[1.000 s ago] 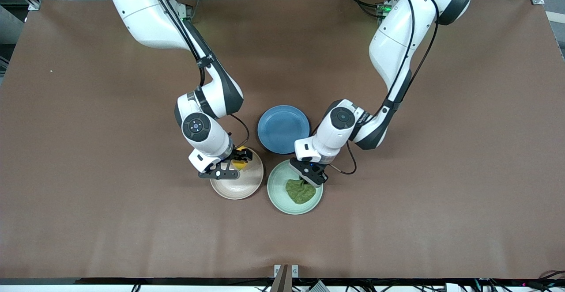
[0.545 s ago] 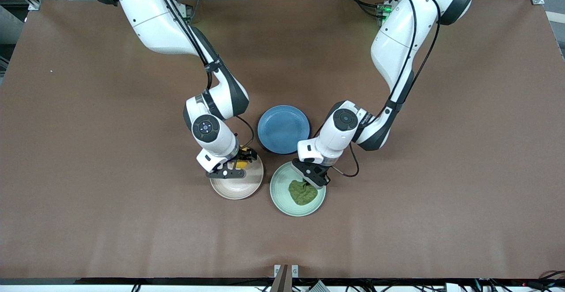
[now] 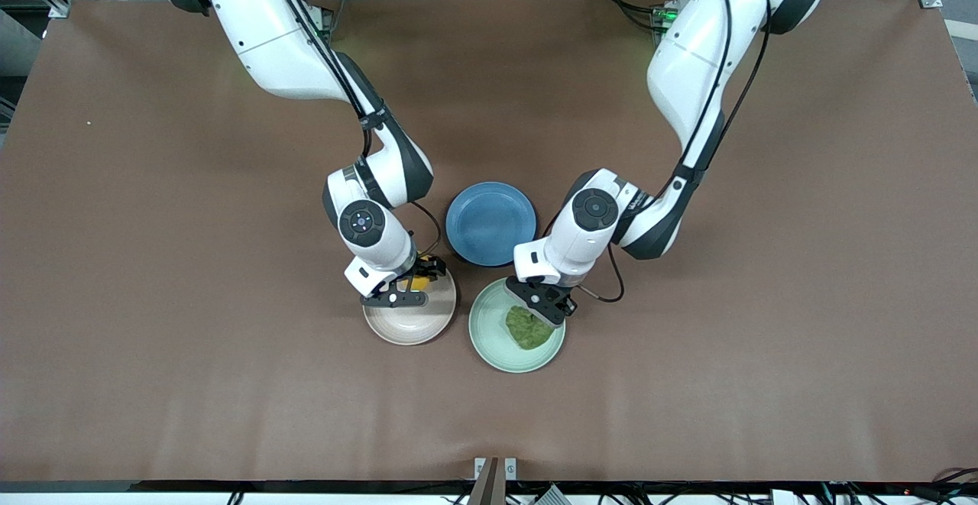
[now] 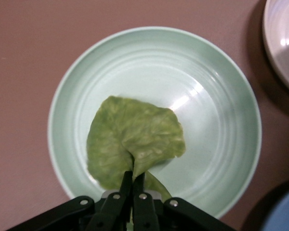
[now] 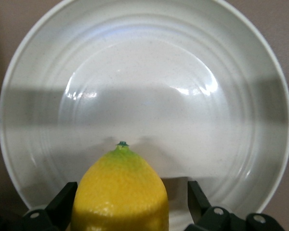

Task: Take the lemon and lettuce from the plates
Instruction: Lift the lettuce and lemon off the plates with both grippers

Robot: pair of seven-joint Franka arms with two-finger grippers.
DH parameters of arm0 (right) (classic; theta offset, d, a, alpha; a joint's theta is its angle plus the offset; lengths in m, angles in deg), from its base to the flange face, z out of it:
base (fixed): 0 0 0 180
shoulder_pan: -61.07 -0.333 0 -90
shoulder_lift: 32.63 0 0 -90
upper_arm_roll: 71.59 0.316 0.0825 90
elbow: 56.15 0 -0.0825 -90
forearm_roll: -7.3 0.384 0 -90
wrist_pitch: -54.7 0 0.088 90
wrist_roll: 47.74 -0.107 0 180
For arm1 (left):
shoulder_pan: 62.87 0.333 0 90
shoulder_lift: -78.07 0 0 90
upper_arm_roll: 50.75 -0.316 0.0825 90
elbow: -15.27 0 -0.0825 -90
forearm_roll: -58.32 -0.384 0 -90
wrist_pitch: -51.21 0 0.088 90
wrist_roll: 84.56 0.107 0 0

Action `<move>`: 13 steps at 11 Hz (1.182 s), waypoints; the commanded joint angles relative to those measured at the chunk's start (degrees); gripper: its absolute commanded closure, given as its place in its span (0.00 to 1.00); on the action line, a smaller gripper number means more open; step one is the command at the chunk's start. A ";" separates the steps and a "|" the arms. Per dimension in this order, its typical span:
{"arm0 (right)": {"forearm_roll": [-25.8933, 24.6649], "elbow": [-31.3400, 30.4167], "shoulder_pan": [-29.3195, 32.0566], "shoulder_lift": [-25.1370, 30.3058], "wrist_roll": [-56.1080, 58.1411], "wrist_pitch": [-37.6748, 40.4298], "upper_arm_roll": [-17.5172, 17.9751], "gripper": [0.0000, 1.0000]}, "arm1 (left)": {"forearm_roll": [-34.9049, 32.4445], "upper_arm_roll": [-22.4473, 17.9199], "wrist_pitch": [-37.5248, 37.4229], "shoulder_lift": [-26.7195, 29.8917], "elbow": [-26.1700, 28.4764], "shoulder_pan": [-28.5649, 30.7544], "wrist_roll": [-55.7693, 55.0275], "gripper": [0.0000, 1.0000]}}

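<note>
Mint green plate [image 3: 489, 341] nearest the front camera; left gripper [image 4: 133, 192] over it, clenched on the lettuce [image 4: 132, 142] stem. Just beside it, the beige-pink plate [image 3: 405, 329], rims apart; right gripper [image 5: 127, 204] over its farther edge is open around the lemon [image 5: 120, 192]. Blue plate [image 3: 490, 222] lies farther; bare table [image 3: 726, 352] surrounds them.

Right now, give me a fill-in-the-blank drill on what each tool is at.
The left tool pinches the ___ by its stem end.
The right tool is open around the ___.
The lettuce is over the ___ plate.
The beige plate is ___ to the front camera than the blue plate.
Missing: lettuce; lemon; mint green; nearer
</note>
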 commanded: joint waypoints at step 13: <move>0.79 -0.14 7.97 7.32 6.24 11.39 -0.34 0.54 | -1.48 -0.68 -38.62 13.66 1.57 23.37 2.09 1.00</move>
